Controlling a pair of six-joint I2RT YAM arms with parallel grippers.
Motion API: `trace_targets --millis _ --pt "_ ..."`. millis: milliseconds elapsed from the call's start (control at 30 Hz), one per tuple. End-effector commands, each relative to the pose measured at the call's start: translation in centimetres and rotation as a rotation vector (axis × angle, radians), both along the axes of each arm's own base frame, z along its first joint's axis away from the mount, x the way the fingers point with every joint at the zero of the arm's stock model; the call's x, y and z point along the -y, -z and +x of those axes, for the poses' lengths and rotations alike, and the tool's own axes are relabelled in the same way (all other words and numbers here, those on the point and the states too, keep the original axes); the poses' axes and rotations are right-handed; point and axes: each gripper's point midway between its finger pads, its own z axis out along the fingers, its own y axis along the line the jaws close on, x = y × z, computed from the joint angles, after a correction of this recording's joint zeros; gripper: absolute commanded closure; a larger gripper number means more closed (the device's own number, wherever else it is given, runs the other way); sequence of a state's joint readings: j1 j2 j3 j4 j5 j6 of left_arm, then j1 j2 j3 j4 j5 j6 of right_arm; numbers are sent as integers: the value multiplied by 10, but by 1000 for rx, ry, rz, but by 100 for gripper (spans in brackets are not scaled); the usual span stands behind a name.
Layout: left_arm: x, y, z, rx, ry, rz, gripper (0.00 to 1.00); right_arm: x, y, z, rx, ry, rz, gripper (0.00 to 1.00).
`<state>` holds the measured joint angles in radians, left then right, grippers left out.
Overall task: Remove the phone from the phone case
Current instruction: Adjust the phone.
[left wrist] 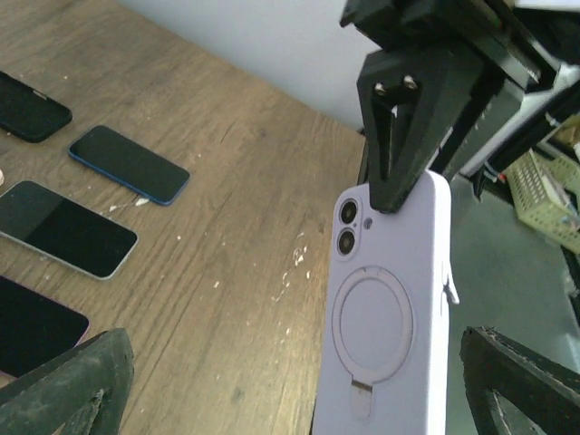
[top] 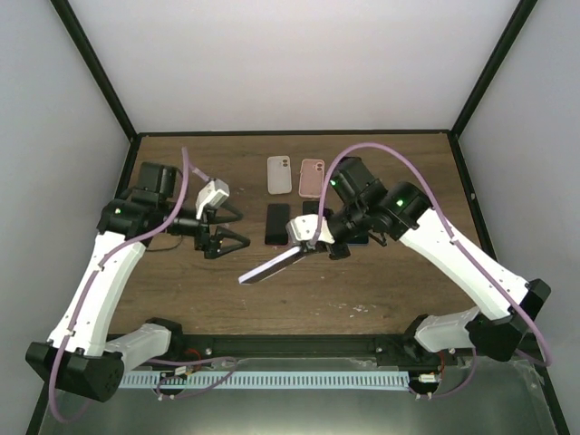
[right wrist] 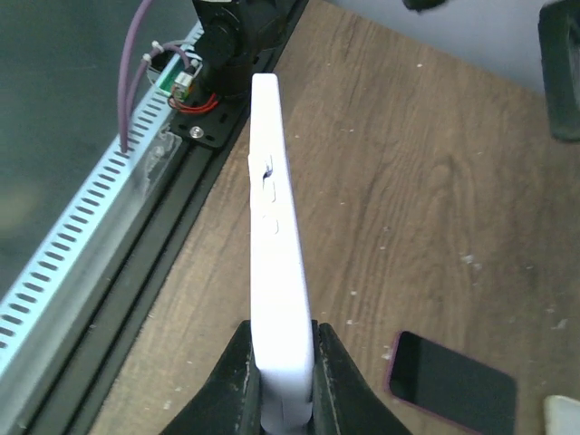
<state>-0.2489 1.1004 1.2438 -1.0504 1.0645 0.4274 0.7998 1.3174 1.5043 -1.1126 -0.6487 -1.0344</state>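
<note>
Right hand (right wrist: 283, 367) clamped on camera end of cased phone (right wrist: 276, 263). Bench (top: 181, 290) below: phone held raised and tilted so free end reaches toward left hand (top: 234, 228), fingers spread wide, near it, probably for second grip. Spare phones (top: 277, 223), empty cases (top: 279, 175) lie behind.

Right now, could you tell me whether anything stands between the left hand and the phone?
Nothing visible does. The open left hand faces the phone, which the right hand holds off the table by one end.
</note>
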Motion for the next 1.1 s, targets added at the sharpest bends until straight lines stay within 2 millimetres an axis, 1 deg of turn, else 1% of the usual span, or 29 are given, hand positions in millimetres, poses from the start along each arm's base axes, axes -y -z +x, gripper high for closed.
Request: trace_targets --millis 0,100,233,333,533,700,833,900,1067 --pt "-13 16 -26 63 79 112 3 -7 -14 -2 -166 48 77 99" --pt "-19 30 -42 85 129 170 6 -4 -5 12 -253 99 72 99" --pt "-21 56 -61 80 192 285 12 -5 -1 19 -371 115 73 99" --pt "-20 61 -69 86 216 307 15 -8 6 19 -445 115 56 99" --pt "-17 65 -69 81 228 312 26 -10 15 16 -522 103 34 99" --pt "-15 80 -63 31 217 345 37 -13 17 13 -597 94 31 99" --pt "-13 84 -60 14 209 345 43 -15 23 11 -649 88 15 99" --pt "-11 83 -60 2 211 334 45 -15 25 10 -677 82 10 99" --pt "-8 86 -55 -37 188 329 46 -17 30 7 -743 75 6 99"
